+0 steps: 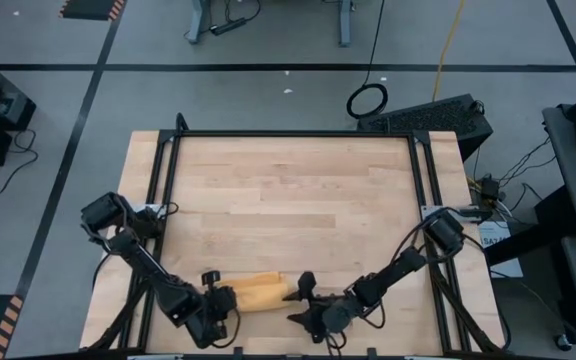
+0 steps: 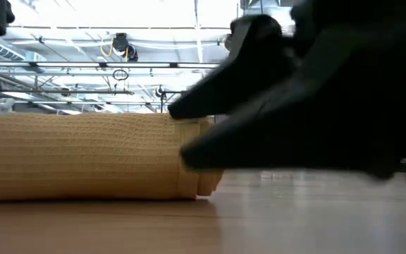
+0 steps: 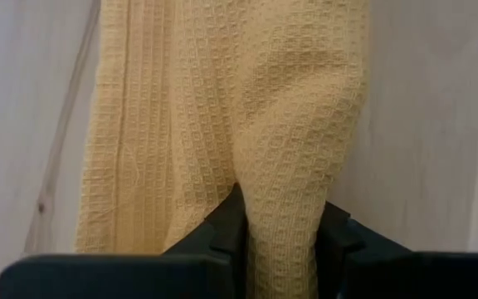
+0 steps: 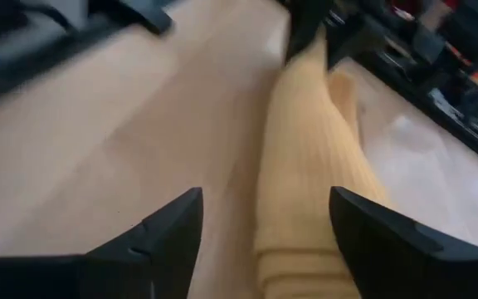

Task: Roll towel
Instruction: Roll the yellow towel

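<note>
Pinched cloth fills the left wrist view: a fold of the towel rises between my left gripper's 2 fingers, which are closed on it, the waffle weave bunching where the pads meet. At this end the towel lies on the wooden table in lengthwise folds. From above, my left gripper sits at the left end of the towel, near the front edge of the table. Towel condition: rolled into 1 long bundle lying across the front of the tabletop, well apart from the far edge. My right gripper is positioned at the opposite, right end of the bundle. Its 2 fingers stand spread wide, 1 to each side of the roll's end; the towel runs away between them toward my left gripper, seen dark at the far end. I cannot tell whether the right fingers touch the cloth; in the wrist view a strip of bare table shows between the one finger and the roll. At table height, the rolled towel rests flat on the wood, its end face showing layered edges, and the dark mass of my right gripper hangs just beside that end, its tips at the top and side of the roll. Both arms reach in from the sides of the table.
</note>
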Available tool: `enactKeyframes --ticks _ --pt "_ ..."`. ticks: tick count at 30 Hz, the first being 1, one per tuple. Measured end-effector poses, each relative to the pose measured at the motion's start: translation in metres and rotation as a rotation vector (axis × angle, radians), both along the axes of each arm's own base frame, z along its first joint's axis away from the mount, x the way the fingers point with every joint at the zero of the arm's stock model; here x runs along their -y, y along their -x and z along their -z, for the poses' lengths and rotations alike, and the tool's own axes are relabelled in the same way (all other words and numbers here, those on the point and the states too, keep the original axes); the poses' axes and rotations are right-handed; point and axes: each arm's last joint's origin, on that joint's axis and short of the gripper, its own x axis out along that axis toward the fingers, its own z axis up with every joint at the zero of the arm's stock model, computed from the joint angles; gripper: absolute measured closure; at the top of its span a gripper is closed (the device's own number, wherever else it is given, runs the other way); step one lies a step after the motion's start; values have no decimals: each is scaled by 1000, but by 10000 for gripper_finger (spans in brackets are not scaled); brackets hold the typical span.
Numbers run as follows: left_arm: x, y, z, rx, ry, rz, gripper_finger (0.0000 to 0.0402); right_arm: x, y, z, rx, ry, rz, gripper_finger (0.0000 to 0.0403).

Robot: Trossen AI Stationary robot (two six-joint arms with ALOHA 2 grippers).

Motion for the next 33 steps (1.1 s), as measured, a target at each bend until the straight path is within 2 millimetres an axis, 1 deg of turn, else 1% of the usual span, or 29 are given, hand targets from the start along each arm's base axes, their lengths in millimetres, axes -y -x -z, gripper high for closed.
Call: enactKeyframes --ticks 2,8,10,13,18,23,28,30,33 --pt "-1 -1 0 -20 13 2 319 1 -1 5 7 6 26 143" --pt "-4 -2 0 -45 10 4 318 7 -9 -1 62 -20 37 102" --pt "-4 -2 0 -47 8 12 318 11 -11 0 50 -43 28 90" --pt "-3 -2 0 -48 12 13 318 19 -15 4 3 -81 59 81" --pt "-3 -2 0 -47 15 14 318 29 -18 7 -29 -113 102 85" --pt "-4 -2 0 -42 -3 33 317 42 -23 12 -95 -219 146 88" --pt "-9 0 -1 -18 -61 -23 314 55 -27 17 -180 -355 214 97" --pt "-11 1 -5 -18 -53 -45 301 59 -28 16 -193 -410 235 112" --pt "-13 4 -16 -2 -28 -61 263 61 -29 17 -197 -444 256 144"
